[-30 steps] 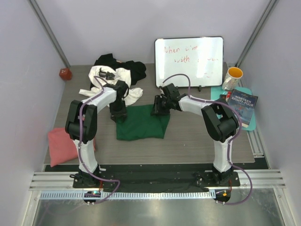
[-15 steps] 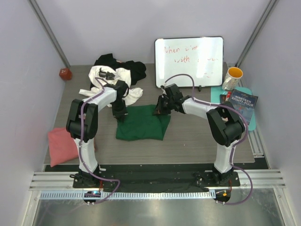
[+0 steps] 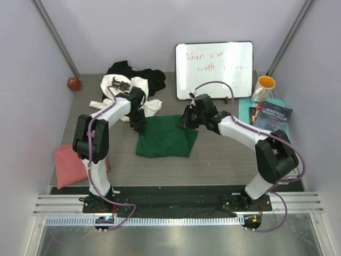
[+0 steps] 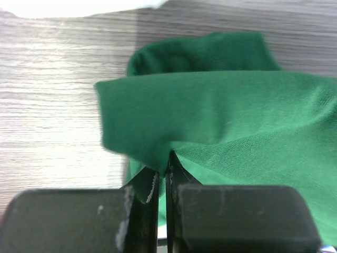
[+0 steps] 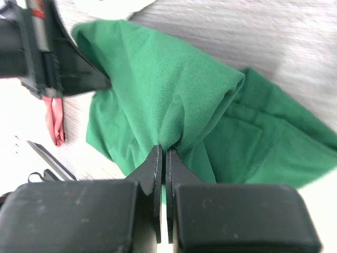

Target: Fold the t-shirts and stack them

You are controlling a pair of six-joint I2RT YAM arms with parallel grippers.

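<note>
Left gripper [image 4: 162, 175] pinching green t-shirt [image 4: 226, 118] at far-left corner, right gripper [image 5: 162, 156] far-right

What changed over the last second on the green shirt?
The left gripper and right gripper closed on the far edge of the green shirt and raised it; the shirt slid slightly right, and the right arm's elbow swung outward. The pink shirt, white shirt, black shirt, whiteboard and mug stayed put.
</note>
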